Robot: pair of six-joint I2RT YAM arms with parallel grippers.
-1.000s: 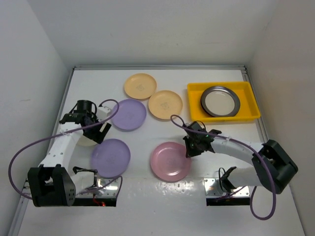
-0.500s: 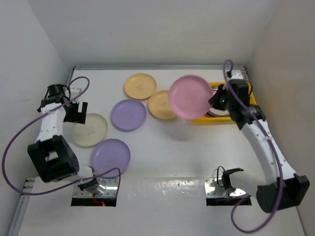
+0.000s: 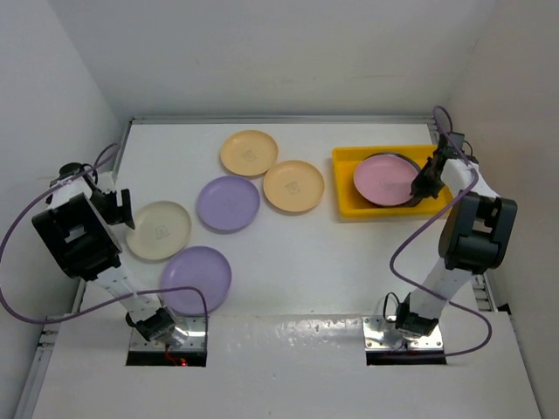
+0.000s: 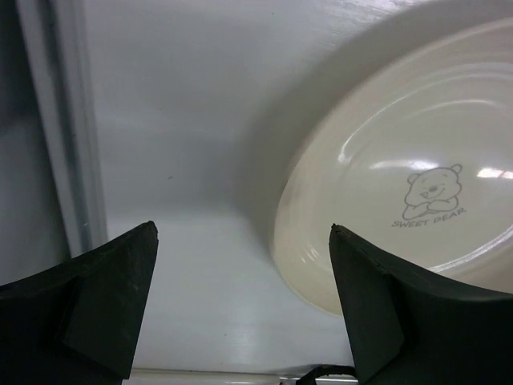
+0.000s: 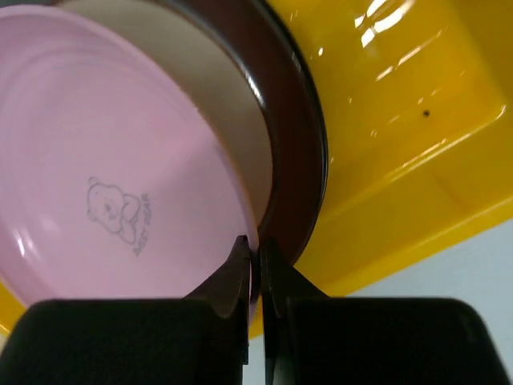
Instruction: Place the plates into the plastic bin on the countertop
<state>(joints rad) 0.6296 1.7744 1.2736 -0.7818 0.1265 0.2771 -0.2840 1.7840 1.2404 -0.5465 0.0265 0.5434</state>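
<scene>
Between the fingertips of the right gripper (image 5: 256, 258) sits the near rim of the pink plate (image 5: 104, 160). The jaws are pinched almost together on that thin edge, so we read it as a firm hold on the plate. Ahead of the gripper, the pink plate lies tilted on the dark-rimmed plate (image 5: 282, 120). Both are inside the yellow bin (image 5: 401, 120), whose low wall runs just below the fingers.

We judge these plates to be light, rigid and glossy, probably hard plastic. They look stiff enough to carry by one edge, but slick, so a rim pinch could slip or let the plate swing. On a plate lying flat on the countertop (image 3: 332, 262), the raised lip is the only place to take hold, with one finger worked under it. Resting on the dark plate's slope, the pink one may slide a little once we let go.

The left gripper (image 4: 243, 233) is spread wide and holds nothing. The cream plate (image 4: 401, 184) lies just to its right, with the rim close to the right finger but not between the jaws. Farther out on that side lie the lavender plates (image 3: 228, 203), and beyond them the orange plates (image 3: 293, 185).

Half a second ago the pink plate hung in the air short of the bin, carried by the right arm; now it is down inside. The left arm has folded back toward the side wall, with its gripper kept at the cream plate's edge.
</scene>
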